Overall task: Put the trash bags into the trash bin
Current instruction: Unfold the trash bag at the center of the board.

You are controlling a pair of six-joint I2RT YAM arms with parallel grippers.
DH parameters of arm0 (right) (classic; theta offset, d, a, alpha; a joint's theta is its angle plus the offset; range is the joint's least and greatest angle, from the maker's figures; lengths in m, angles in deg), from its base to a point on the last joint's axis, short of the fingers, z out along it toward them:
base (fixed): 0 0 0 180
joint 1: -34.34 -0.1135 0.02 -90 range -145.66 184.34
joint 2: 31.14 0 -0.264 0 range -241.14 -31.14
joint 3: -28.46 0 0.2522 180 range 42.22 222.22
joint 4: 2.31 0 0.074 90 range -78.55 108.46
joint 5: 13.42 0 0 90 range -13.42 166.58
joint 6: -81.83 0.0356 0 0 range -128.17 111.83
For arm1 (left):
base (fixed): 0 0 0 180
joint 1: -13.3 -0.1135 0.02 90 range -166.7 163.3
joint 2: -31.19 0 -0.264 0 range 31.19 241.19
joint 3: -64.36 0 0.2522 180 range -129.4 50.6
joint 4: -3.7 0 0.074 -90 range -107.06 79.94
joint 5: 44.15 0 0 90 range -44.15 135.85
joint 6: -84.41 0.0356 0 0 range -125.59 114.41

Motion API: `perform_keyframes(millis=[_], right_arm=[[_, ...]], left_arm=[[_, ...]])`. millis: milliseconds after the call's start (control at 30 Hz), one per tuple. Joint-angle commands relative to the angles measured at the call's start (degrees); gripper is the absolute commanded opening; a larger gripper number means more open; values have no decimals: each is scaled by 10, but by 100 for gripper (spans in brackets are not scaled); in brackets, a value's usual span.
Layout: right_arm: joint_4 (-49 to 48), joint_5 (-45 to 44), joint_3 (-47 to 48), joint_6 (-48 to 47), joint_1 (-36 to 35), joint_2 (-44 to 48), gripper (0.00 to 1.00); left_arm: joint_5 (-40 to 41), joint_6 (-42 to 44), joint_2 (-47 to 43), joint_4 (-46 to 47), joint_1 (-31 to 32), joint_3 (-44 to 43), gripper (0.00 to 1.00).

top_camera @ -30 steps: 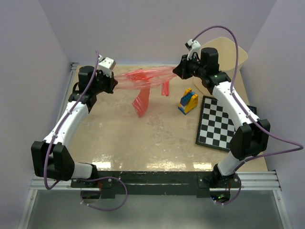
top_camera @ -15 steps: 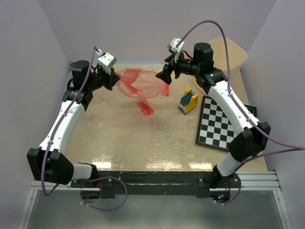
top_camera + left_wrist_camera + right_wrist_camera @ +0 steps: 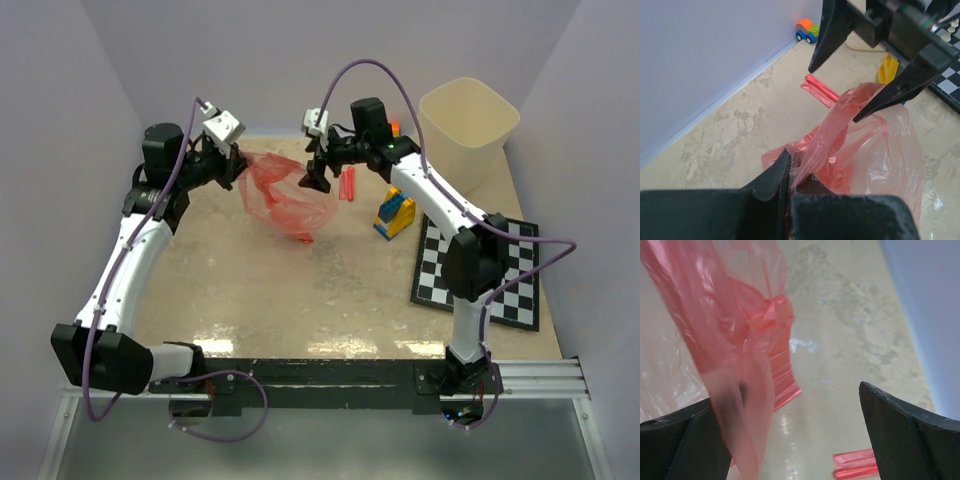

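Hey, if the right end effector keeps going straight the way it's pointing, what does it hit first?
The red trash bag, which drapes over one finger of the open right end effector. Past it, probably the tabletop.

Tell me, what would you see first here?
The crinkly red trash bag jumps out first, held up at the back of the table by the shut left gripper, with the open right gripper right beside it. Next comes the big cream trash bin in the far right corner.
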Motion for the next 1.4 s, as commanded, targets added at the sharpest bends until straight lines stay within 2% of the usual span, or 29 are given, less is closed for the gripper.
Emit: perform_keyframes(millis=[0,33,67,100,133,200,233,333,433,500,767,933,1033,1100,1233,1367], right_arm=[[43,66,8,15,-29,5,98],[23,65,-15,35,-35,13,98],[-3,57,-36,69,-39,21,93],[-32,49,-55,107,-43,26,78],[-50,50,-64,136,-43,26,69],[-73,-9,-74,192,-42,31,13],[-82,-39,-79,207,-39,39,0],[-96,-102,-91,248,-11,55,0],[-103,-129,-106,289,33,71,0],[-103,-158,-120,309,60,83,0],[-102,-228,-158,338,115,115,0],[-96,-281,-170,341,122,129,0],[-91,-241,-180,326,122,138,0],[-93,-165,-184,285,119,149,29],[-98,-69,-182,221,92,169,71],[-71,-60,-162,127,40,171,84]], left_arm=[[10,12,-26,2,-2,-25,0],[13,12,-27,2,-2,-23,0],[16,12,-28,4,-2,-22,0],[16,11,-29,3,-2,-19,0],[16,12,-32,3,-2,-19,0],[29,17,-32,-2,-2,-14,0],[38,25,-32,-8,-2,-12,0],[103,53,-36,-17,-2,0,0],[226,60,-25,-24,-2,0,0],[273,66,-15,-29,-3,-5,0],[301,59,-10,-22,-3,3,0],[358,59,0,-18,-3,-4,0],[328,51,3,-19,-3,-12,0],[257,46,-4,-17,-3,-14,0],[112,18,-20,-4,-2,-16,0],[38,16,-21,-10,0,-24,0]])
